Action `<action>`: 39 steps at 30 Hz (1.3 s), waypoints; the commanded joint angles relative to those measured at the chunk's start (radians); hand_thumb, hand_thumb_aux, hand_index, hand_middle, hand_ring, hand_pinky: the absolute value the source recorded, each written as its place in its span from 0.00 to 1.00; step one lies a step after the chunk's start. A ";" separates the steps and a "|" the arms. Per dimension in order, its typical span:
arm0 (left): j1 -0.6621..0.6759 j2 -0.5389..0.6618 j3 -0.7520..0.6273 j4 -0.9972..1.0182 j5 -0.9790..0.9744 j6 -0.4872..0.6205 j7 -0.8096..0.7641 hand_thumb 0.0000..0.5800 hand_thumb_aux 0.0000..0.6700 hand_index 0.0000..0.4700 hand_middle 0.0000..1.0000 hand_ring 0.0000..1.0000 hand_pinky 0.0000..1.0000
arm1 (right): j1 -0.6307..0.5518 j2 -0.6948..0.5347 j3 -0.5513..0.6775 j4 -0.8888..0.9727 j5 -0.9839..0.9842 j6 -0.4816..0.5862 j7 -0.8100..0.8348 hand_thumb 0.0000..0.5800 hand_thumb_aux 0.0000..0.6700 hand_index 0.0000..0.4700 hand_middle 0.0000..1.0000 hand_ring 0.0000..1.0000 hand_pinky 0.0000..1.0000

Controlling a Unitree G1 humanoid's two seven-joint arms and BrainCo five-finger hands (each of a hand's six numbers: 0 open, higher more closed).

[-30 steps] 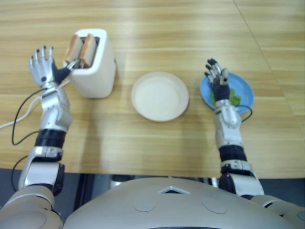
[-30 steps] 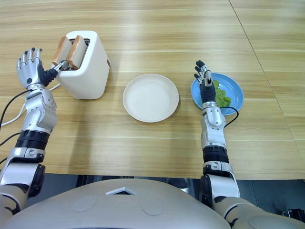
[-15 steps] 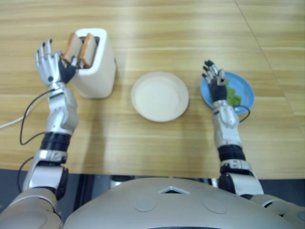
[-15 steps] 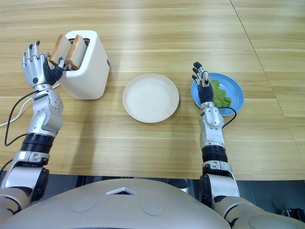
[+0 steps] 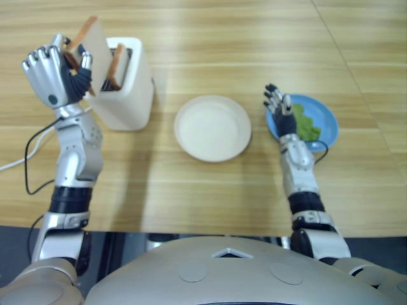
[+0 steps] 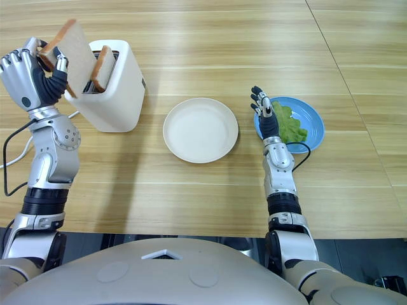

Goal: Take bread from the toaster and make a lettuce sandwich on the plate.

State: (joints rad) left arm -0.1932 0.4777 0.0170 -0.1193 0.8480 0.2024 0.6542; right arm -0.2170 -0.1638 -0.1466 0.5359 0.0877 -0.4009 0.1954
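So the left hand (image 6: 28,77) is raised up beside the boxy white toaster (image 6: 121,89), fingers curled tight around one slice of toasted bread with a brown crust (image 6: 75,52). That slice is clear of the slot and tilted, its top edge leaning away from the toaster. A second browned slice (image 6: 102,65) sits upright in the toaster's other slot. The toaster stands at the left of the light wooden tabletop (image 6: 222,51), with a thin cable (image 6: 13,149) trailing off near the left arm. The round cream plate (image 6: 200,130) is in the middle, bare, well apart from the bread. Over on the right, the right hand (image 6: 266,117) holds nothing. Its fingers are stretched out straight over the left rim of the small blue plate (image 6: 315,124), just beside the leafy green lettuce (image 6: 290,125) lying on it.
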 commanded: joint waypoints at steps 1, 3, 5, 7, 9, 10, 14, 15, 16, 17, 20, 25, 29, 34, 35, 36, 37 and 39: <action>0.018 -0.025 0.056 -0.114 -0.172 -0.193 -0.011 1.00 1.00 0.98 1.00 1.00 1.00 | 0.001 0.002 0.011 0.012 -0.003 0.011 0.004 0.00 0.00 0.00 0.00 0.00 0.00; 0.019 -0.047 0.074 -0.164 -0.287 -0.283 -0.057 1.00 1.00 0.98 1.00 1.00 1.00 | 0.000 0.002 0.011 0.013 -0.003 0.012 0.004 0.00 0.00 0.00 0.00 0.00 0.00; 0.000 -0.078 0.067 -0.181 -0.427 -0.350 -0.144 1.00 1.00 0.98 1.00 1.00 1.00 | -0.001 0.003 0.011 0.017 -0.004 0.011 0.002 0.00 0.00 0.00 0.00 0.00 0.00; -0.018 -0.111 0.044 -0.185 -0.539 -0.388 -0.232 1.00 1.00 0.98 1.00 1.00 1.00 | -0.002 0.005 0.012 0.020 -0.006 0.011 0.001 0.00 0.00 0.00 0.00 0.00 0.00; -0.025 -0.151 0.025 -0.177 -0.624 -0.422 -0.298 1.00 1.00 0.98 1.00 1.00 1.00 | -0.005 0.006 0.015 0.023 -0.007 0.011 0.000 0.00 0.00 0.00 0.00 0.00 0.00; -0.029 -0.168 0.010 -0.167 -0.666 -0.428 -0.342 1.00 1.00 0.98 1.00 1.00 1.00 | -0.006 0.006 0.017 0.025 -0.007 0.011 0.000 0.00 0.00 0.00 0.00 0.00 0.00; -0.034 -0.240 -0.052 -0.098 -0.821 -0.423 -0.508 1.00 1.00 0.98 1.00 1.00 1.00 | -0.007 0.002 0.020 0.027 -0.005 0.012 0.000 0.00 0.00 0.00 0.00 0.00 0.00; -0.037 -0.259 -0.072 -0.064 -0.850 -0.414 -0.551 1.00 1.00 0.98 1.00 1.00 1.00 | -0.005 0.001 0.019 0.025 -0.004 0.012 0.000 0.00 0.00 0.00 0.00 0.00 0.00; -0.041 -0.274 -0.098 -0.025 -0.873 -0.395 -0.601 1.00 1.00 0.98 1.00 1.00 1.00 | -0.004 -0.001 0.018 0.023 -0.003 0.012 -0.001 0.00 0.00 0.00 0.00 0.00 0.00; -0.045 -0.287 -0.114 0.015 -0.871 -0.391 -0.629 1.00 1.00 0.98 1.00 1.00 1.00 | -0.004 -0.004 0.014 0.021 -0.002 0.012 -0.003 0.00 0.00 0.00 0.00 0.00 0.00; -0.061 -0.318 -0.168 0.178 -0.849 -0.381 -0.698 1.00 1.00 0.98 1.00 1.00 1.00 | -0.006 -0.014 -0.002 0.019 0.007 0.011 -0.012 0.00 0.00 0.00 0.00 0.00 0.00; -0.108 -0.359 -0.225 0.441 -0.767 -0.408 -0.723 1.00 1.00 0.98 1.00 1.00 1.00 | -0.004 -0.025 -0.020 0.005 0.018 0.019 -0.014 0.00 0.00 0.00 0.00 0.00 0.00; -0.166 -0.393 -0.250 0.655 -0.695 -0.456 -0.687 1.00 1.00 0.98 1.00 1.00 1.00 | 0.003 -0.025 -0.020 -0.007 0.017 0.022 -0.014 0.00 0.00 0.00 0.00 0.00 0.00; -0.220 -0.418 -0.289 0.850 -0.622 -0.503 -0.668 1.00 1.00 0.98 1.00 1.00 1.00 | 0.008 -0.023 -0.016 -0.019 0.015 0.028 -0.011 0.00 0.00 0.00 0.00 0.00 0.00; -0.222 -0.419 -0.293 0.865 -0.613 -0.510 -0.667 1.00 1.00 0.98 1.00 1.00 1.00 | 0.009 -0.023 -0.015 -0.022 0.015 0.030 -0.010 0.00 0.00 0.00 0.00 0.00 0.00; -0.221 -0.417 -0.310 0.877 -0.599 -0.512 -0.685 1.00 1.00 0.98 1.00 1.00 1.00 | 0.011 -0.025 -0.016 -0.025 0.016 0.031 -0.010 0.00 0.00 0.00 0.00 0.00 0.00; -0.219 -0.415 -0.324 0.886 -0.586 -0.516 -0.700 1.00 1.00 0.98 1.00 1.00 1.00 | 0.013 -0.026 -0.018 -0.027 0.017 0.032 -0.009 0.00 0.00 0.00 0.00 0.00 0.00; -0.207 -0.405 -0.351 0.881 -0.558 -0.540 -0.718 1.00 1.00 0.98 1.00 1.00 1.00 | 0.014 -0.028 -0.020 -0.029 0.017 0.034 -0.009 0.00 0.00 0.00 0.00 0.00 0.00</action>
State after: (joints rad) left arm -0.4124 0.0639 -0.3037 0.7418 0.2569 -0.3257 -0.0415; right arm -0.2116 -0.1901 -0.1621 0.5199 0.0942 -0.3814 0.1862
